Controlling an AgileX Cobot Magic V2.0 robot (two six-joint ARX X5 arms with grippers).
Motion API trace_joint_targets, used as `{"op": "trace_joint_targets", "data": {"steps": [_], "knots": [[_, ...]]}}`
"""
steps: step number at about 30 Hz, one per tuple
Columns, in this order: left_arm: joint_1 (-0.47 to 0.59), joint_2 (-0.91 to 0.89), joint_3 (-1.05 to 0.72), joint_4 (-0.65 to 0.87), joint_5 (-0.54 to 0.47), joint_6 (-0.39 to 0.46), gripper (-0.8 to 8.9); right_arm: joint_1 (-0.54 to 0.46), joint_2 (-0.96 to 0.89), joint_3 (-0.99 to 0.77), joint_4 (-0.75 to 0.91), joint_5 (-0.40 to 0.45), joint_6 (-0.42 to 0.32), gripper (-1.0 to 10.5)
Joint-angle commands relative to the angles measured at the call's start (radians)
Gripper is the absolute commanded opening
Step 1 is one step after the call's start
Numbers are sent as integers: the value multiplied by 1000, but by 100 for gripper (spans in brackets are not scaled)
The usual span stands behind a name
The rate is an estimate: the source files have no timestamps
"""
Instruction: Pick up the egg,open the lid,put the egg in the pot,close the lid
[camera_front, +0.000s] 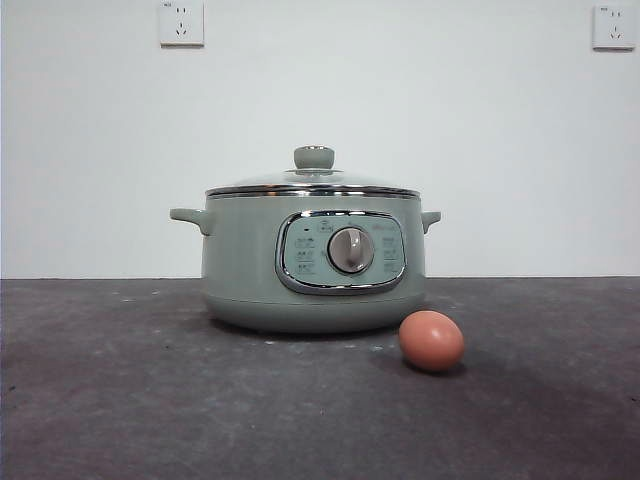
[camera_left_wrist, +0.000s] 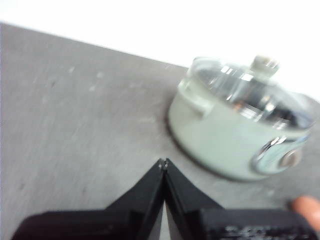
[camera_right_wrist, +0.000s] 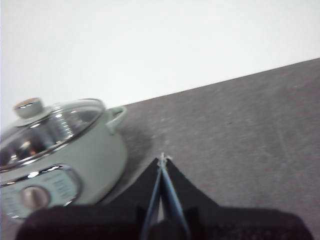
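Showing egg (camera_front: 431, 340) whole: front view only.

Left wrist view blurred; egg (camera_left_wrist: 308, 210) cut off by edge.

we are seeing the sage-green pot (camera_front: 312, 262) sitting at the frame's centre, silver dial facing us. the lid (camera_front: 313, 182) is resting closed on it, knob up. the brown-orange egg (camera_front: 431, 340) is lying on its side at lower right, just beside the pot.

Dark grey table (camera_front: 120, 400), sage-green pot (camera_front: 250, 270) standing on it, egg (camera_front: 431, 340) just beside
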Motion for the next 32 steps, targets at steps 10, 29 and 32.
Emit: {"op": "trace_joint_targets", "data": {"steps": [10, 29, 32], "knots": [[3, 276, 389, -201, 196, 114, -6, 0, 322, 483, -399, -148, -161, -11], [-48, 483, 745, -578, 252, 306, 3, 1, 614, 938, -921, -287, -365, 1], [-48, 494, 748, -578, 252, 301, 396, 1, 614, 938, -920, -287, -365, 135]]}}
